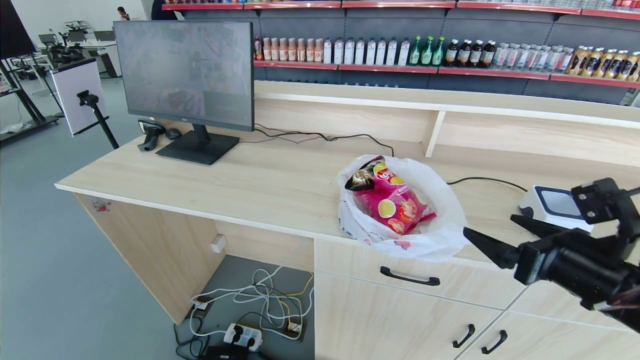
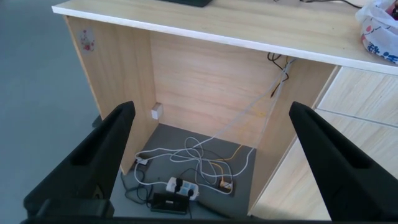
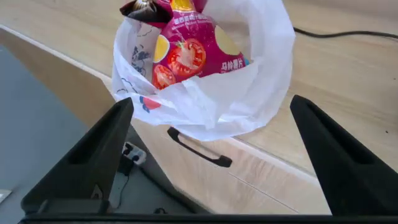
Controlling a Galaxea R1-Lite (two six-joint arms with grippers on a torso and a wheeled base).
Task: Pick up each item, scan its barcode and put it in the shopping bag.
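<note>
A white shopping bag (image 1: 440, 235) sits on the wooden counter (image 1: 260, 185) near its front edge. A pink chip bag (image 1: 392, 200) with tomato pictures lies inside it, top sticking out. My right gripper (image 1: 489, 224) hangs open and empty just right of the bag, in front of the counter edge. In the right wrist view the shopping bag (image 3: 261, 93) and chip bag (image 3: 186, 53) show between its spread fingers (image 3: 102, 155). A white barcode scanner (image 1: 552, 205) stands on the counter behind that gripper. My left gripper (image 2: 211, 106) is open and empty, above counter height, facing the counter's open knee space.
A monitor (image 1: 187, 75) stands at the counter's left, with a handheld scanner (image 1: 149, 140) and mouse beside it. Cables cross the counter's back. Drawers with black handles (image 1: 409, 276) lie under the bag. A power strip (image 2: 183, 186) and cords lie on the floor below.
</note>
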